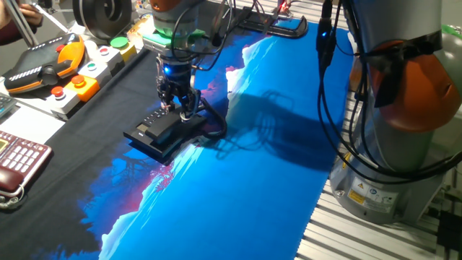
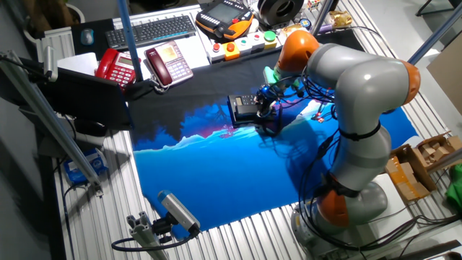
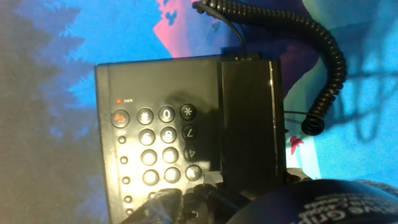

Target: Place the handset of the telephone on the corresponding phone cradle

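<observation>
The black telephone [image 1: 148,135] [image 2: 244,110] lies on the blue cloth, its keypad [image 3: 163,144] facing up. The slim black handset [image 3: 247,118] [image 1: 175,130] lies along the cradle channel beside the keypad. Its coiled cord [image 3: 323,68] [image 1: 214,130] curls off past the phone's end. My gripper [image 1: 180,110] [image 2: 266,97] [image 3: 245,198] is low over one end of the phone. Its fingers straddle the end of the handset and seem closed on it. The cradle itself is hidden under the handset.
A dark red phone with pale keys [image 1: 18,162] [image 2: 167,61] and a brighter red phone [image 2: 115,66] lie on the white desk top at the side. An orange teach pendant [image 1: 50,65], a button box [image 1: 86,79] and a keyboard [image 2: 151,30] stand behind. The arm's base [image 1: 390,108] is on the right.
</observation>
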`<state>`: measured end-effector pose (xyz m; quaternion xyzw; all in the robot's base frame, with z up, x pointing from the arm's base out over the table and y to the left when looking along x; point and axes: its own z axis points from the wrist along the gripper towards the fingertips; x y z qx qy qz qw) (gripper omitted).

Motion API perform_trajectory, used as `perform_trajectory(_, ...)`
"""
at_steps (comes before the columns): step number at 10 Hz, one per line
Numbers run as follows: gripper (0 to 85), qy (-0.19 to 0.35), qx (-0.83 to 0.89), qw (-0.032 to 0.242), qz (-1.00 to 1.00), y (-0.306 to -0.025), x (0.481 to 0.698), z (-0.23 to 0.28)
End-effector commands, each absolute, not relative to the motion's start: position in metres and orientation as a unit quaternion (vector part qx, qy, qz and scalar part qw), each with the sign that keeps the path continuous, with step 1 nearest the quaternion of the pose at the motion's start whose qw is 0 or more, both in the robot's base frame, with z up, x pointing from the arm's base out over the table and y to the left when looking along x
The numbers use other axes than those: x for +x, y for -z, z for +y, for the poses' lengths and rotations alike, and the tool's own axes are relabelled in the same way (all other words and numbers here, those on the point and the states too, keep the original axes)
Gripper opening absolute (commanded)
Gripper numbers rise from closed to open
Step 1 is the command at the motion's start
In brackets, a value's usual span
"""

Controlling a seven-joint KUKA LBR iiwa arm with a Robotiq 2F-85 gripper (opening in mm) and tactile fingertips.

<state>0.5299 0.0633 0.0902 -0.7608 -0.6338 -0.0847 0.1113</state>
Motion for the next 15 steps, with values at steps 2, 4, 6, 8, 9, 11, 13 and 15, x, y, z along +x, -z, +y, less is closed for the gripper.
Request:
perform_trajectory(2,0.7,0.086,-0.758,0.111,-0.637,-0.086,0.529,0.063)
perform_trajectory(4,0.7,0.085,-0.757,0.112,-0.638,-0.084,0.529,0.062)
perform_trajectory(6,0.7,0.086,-0.756,0.114,-0.639,-0.083,0.529,0.063)
perform_trajectory(8,0.7,0.085,-0.756,0.115,-0.639,-0.080,0.527,0.063)
perform_trajectory(9,0.7,0.085,-0.756,0.115,-0.639,-0.078,0.527,0.063)
perform_trajectory(11,0.7,0.084,-0.756,0.116,-0.639,-0.077,0.527,0.063)
perform_trajectory(13,0.7,0.085,-0.756,0.119,-0.639,-0.075,0.527,0.064)
perform_trajectory(15,0.7,0.085,-0.756,0.118,-0.638,-0.074,0.527,0.063)
